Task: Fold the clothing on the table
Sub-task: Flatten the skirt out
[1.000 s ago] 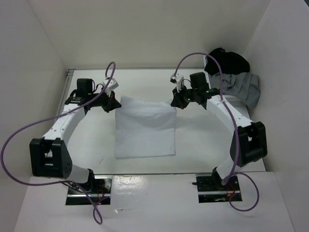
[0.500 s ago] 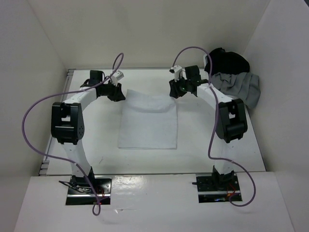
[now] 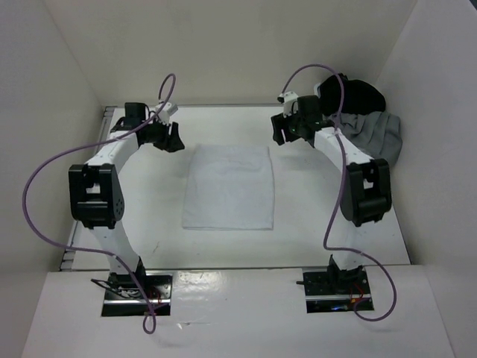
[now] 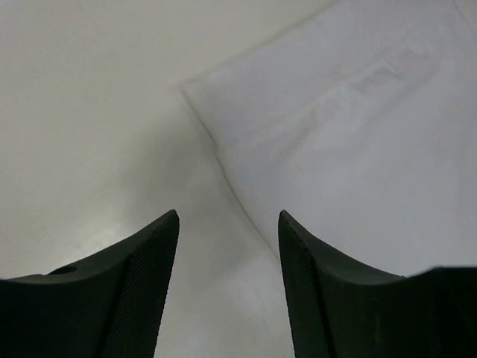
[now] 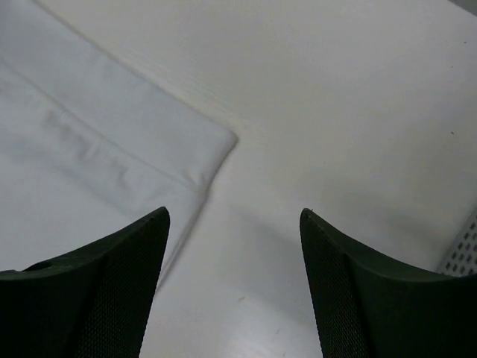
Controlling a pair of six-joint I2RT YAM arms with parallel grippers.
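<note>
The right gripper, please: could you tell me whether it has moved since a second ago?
Yes. The right gripper has drawn back from the far right corner of the clothing toward the far edge of the table.

The left arm (image 3: 115,151) and right arm (image 3: 339,153) both reach far forward with elbows raised. The left gripper (image 3: 170,139) hangs with jaws apart, gripping nothing. The right gripper (image 3: 279,133) is likewise spread and empty.

No words, numbers or signs can be read on the plain white soft cloth (image 3: 228,186) or the smooth white flat table (image 3: 302,205).
</note>
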